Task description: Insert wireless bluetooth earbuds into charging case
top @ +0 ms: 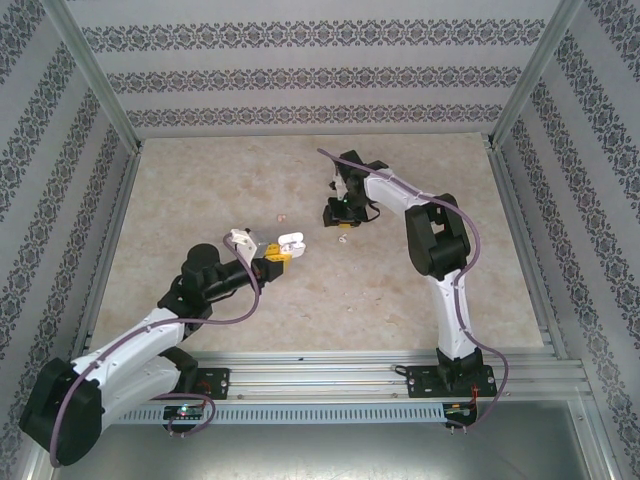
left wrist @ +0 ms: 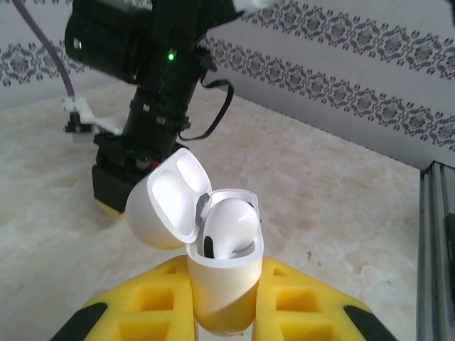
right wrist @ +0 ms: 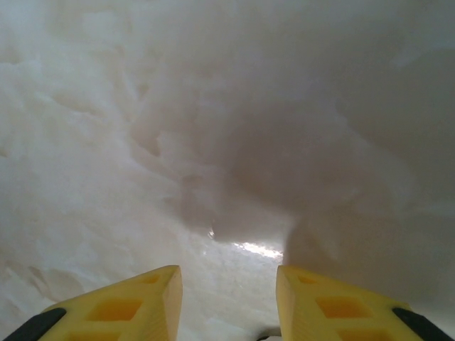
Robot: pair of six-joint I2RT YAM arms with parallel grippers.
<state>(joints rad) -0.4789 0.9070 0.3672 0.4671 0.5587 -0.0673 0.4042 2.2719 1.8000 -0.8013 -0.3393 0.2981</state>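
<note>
My left gripper [left wrist: 224, 268] is shut on a white charging case [left wrist: 222, 284], holding it upright above the table with its lid [left wrist: 167, 206] flipped open to the left. One white earbud [left wrist: 231, 226] sits in the case. In the top view the left gripper [top: 276, 263] and the case [top: 291, 242] are left of centre. The right gripper [top: 341, 222] points down at the table's middle. Its yellow fingers [right wrist: 135, 302] stand apart, close over bare tabletop, with nothing between them. A tiny pale pink speck [top: 282, 214] lies on the table, and a small white bit [top: 343, 238] lies just below the right gripper.
The marble-patterned tabletop [top: 220, 180] is ringed by patterned walls and metal rails [top: 400, 375] at the near edge. The right arm's dark wrist [left wrist: 153, 85] stands just behind the held case in the left wrist view.
</note>
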